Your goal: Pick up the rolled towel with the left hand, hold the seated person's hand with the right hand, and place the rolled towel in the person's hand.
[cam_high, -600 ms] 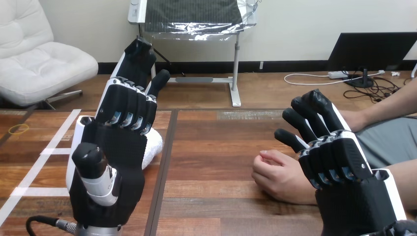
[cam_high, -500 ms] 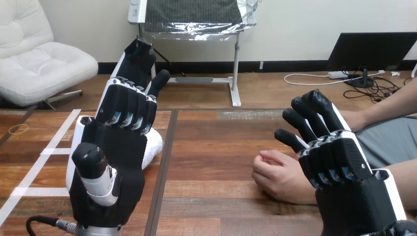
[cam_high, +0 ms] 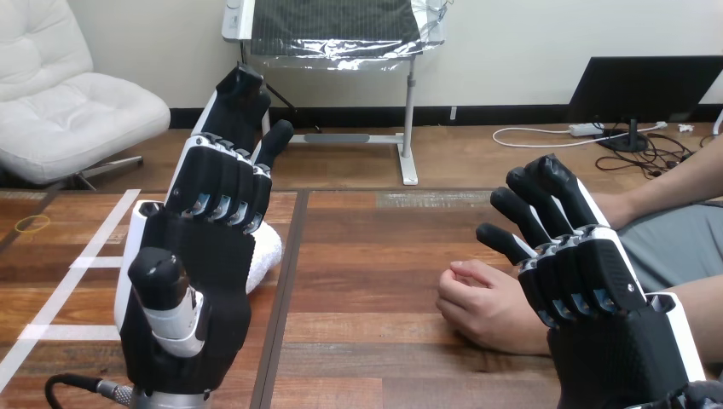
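Note:
My left hand (cam_high: 200, 273) is raised at the left of the head view, palm toward me, fingers straight and open. Behind it the white rolled towel (cam_high: 266, 251) lies on the wooden table (cam_high: 375, 256), mostly hidden by the hand; only its right end shows. My right hand (cam_high: 588, 298) is up at the right, fingers extended and open, holding nothing. The person's hand (cam_high: 482, 302) rests on the table loosely curled, just left of my right hand and partly behind it. I cannot tell whether the two touch.
White tape lines (cam_high: 77, 273) run across the table's left part. A dark seam (cam_high: 286, 290) splits the tabletop down the middle. A small yellow ring (cam_high: 32, 224) lies at the far left. The person's other forearm (cam_high: 673, 183) comes in at the right edge.

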